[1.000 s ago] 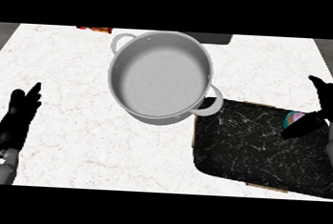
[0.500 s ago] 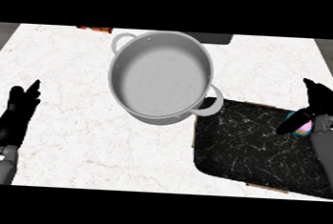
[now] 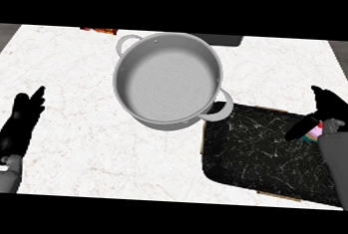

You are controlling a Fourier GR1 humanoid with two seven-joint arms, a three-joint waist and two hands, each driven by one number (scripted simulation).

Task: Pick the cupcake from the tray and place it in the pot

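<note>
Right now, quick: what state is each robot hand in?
Left robot hand: open, fingers straight, resting at the counter's left edge, holding nothing.
Right robot hand: open, at the cupcake over the tray.

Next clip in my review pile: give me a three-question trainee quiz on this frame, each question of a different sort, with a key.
1. True or false: the pot already holds the cupcake.
2. Which hand is at the cupcake? A) left hand B) right hand
3. Fill in: the dark tray lies to the pot's ____ in the head view.

Key:
1. False; the pot's inside shows only bare metal, and the cupcake is still over the tray's right edge.
2. B; its open fingers are at the cupcake, while the left hand rests open at the view's left.
3. Lower right.
</note>
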